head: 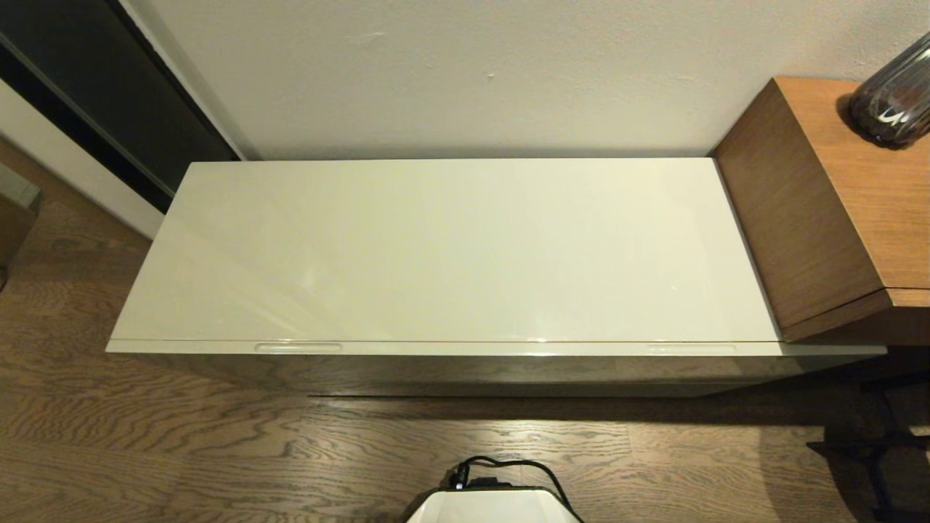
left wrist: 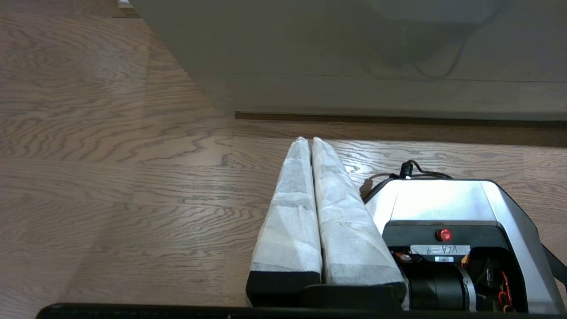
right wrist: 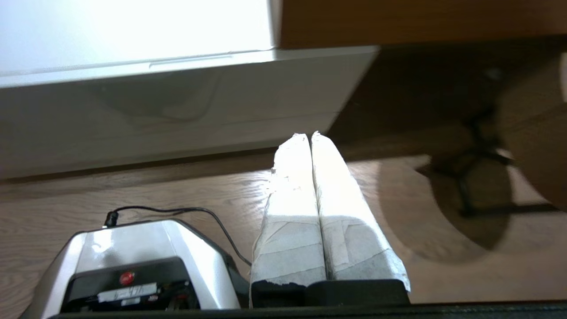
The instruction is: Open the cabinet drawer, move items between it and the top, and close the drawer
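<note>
Glossy and shut, the drawer (head: 494, 349) runs crosswise under the front edge of the top (head: 450, 247), its 2 slots (head: 298, 347) at either end. Both grippers hang high above the floor, fingers pressed together: left gripper (left wrist: 305, 141) and right gripper (right wrist: 308, 135), each angled downward. No packets show.

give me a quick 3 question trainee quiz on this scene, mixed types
1. True or false: the cabinet drawer is pulled out.
2. The left gripper is: A) shut and empty, high above the floor B) gripping a finger slot C) resting on the top.
3. Fill in: the vase stands on the brown ____ surface.

Key: 1 false. 2 A; the right gripper is likewise shut. 3 wood-grain.
</note>
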### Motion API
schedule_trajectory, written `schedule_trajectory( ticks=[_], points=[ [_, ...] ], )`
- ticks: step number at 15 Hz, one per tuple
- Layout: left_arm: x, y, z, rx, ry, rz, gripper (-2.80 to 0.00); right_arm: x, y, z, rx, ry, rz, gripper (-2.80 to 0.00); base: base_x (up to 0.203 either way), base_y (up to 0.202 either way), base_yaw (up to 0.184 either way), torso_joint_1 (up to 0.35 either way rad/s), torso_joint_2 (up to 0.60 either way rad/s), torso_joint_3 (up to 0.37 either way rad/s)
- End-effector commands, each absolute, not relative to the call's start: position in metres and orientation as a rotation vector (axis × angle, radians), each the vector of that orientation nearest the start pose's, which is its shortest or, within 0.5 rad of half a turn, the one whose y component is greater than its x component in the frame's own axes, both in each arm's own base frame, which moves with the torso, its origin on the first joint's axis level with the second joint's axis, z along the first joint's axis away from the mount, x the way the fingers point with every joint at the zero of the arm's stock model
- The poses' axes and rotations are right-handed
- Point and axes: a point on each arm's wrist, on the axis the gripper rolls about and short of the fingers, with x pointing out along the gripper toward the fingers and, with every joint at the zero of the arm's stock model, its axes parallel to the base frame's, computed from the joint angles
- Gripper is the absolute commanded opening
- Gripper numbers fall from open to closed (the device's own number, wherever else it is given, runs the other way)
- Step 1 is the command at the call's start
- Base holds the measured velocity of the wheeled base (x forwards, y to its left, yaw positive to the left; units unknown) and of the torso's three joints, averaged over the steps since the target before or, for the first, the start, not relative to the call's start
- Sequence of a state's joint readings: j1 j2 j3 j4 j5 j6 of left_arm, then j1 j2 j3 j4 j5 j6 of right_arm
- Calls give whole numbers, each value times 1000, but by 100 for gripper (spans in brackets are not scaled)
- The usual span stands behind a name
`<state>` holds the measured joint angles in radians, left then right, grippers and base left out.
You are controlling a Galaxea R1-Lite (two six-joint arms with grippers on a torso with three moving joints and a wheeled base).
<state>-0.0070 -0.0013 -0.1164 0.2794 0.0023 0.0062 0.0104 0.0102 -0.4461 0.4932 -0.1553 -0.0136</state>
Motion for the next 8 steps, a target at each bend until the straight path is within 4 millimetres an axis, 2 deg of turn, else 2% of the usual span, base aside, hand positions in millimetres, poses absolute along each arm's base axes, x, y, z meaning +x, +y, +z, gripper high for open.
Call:
schedule_trajectory(
  ticks=[1,3,4,6,8],
  points=[
    [-34,0,78,7,163,-5,-280,-44,-3,119,-24,-39,-122,-280,0,0,0,0,0,0],
    [-34,0,78,7,163,-5,-280,-25,-1,92,-60,-101,-45,-280,0,0,0,0,0,0],
    [-34,0,78,7,163,-5,-280,-22,-1,84,-76,-82,-10,-280,0,0,0,0,0,0],
    [-34,0,78,7,164,-4,-280,-22,0,73,-78,28,29,-280,0,0,0,0,0,0],
    [-34,0,78,7,163,-5,-280,-23,0,73,-58,30,30,-280,0,0,0,0,0,0]
  ],
)
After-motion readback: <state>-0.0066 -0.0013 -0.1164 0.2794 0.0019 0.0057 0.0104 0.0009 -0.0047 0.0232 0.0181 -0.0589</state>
